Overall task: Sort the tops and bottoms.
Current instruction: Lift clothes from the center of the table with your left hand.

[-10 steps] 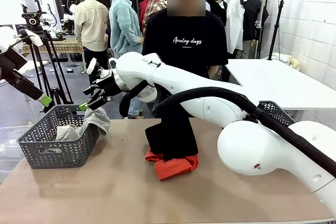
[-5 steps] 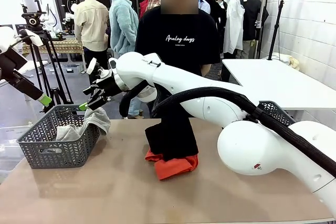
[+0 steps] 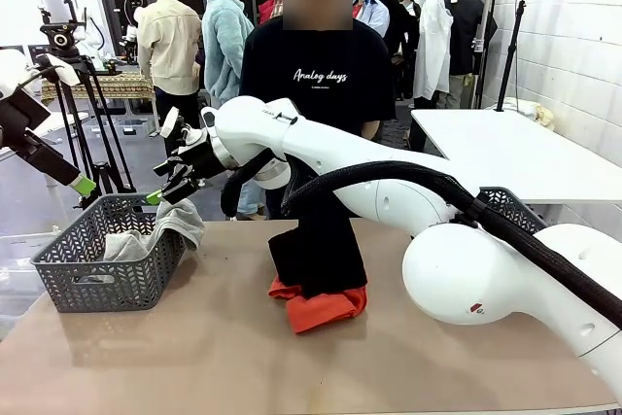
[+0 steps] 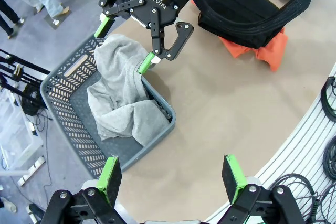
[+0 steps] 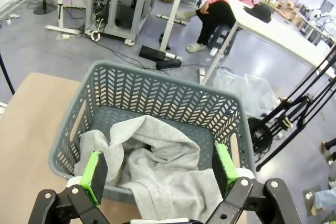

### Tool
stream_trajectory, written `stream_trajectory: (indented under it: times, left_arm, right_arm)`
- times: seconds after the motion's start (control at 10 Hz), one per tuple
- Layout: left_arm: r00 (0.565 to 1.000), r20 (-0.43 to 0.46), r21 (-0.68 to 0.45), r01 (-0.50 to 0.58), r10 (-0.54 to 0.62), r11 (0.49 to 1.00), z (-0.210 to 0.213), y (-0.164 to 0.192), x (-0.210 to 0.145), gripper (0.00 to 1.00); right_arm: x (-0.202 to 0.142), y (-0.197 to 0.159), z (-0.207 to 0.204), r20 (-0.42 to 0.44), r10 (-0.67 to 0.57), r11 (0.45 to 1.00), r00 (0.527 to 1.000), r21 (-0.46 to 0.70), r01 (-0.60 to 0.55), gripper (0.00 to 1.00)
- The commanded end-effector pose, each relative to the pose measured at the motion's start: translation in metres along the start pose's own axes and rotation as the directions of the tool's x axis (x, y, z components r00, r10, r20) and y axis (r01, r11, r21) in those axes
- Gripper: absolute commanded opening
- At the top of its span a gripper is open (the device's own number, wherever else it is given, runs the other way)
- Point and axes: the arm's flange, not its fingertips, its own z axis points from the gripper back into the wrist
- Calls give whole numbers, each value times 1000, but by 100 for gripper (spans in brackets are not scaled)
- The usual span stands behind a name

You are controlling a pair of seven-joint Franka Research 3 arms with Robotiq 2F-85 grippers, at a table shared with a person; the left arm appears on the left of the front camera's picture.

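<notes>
Three garments are on view. A small light grey cloth garment [image 4: 123,103], soft and fleecy-looking, lies crumpled in a grey plastic basket [image 3: 107,284] with herringbone slots in its walls, and one fold spills over the basket's rim on the side toward the middle of the table. The basket sits at the left edge of the tan tabletop [image 3: 194,357].

A large plain black cloth garment [image 3: 316,250] runs from the far edge of the tabletop toward its middle, long and limp. Its near end lies on top of a bunched orange-red cloth garment [image 3: 326,306], of which a rumpled strip sticks out on the near side.

The right gripper [image 4: 124,44] reaches across to the basket and hovers at the rim by the draped grey fold, jaws spread wide and grasping nothing. One green pad is right at the cloth; I can't tell if it touches. The left gripper [image 4: 171,178] hangs high off the left edge, also spread and empty.

The tabletop is smooth and slightly glossy. A person in a black T-shirt with white script [image 3: 321,75] stands at the far side, with a grey floor, camera tripods and a white brick wall behind
</notes>
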Motion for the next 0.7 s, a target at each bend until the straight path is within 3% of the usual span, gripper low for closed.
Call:
stream_trajectory:
  times: [0.0,0.2,0.4,0.6]
  left_arm:
    - [1000,-1,1,0,0,1000,0,0,0,100]
    - [1000,-1,1,0,0,1000,0,0,0,100]
    - [1000,-1,1,0,0,1000,0,0,0,100]
    - [1000,-1,1,0,0,1000,0,0,0,100]
  right_arm:
    - [18,30,23,-46,-5,999,999,-33,3,100]
    - [64,83,81,-118,-57,992,991,-117,43,100]
    - [98,139,137,-238,-115,960,964,-276,46,100]
    - [113,180,184,-323,-297,872,898,-475,118,100]
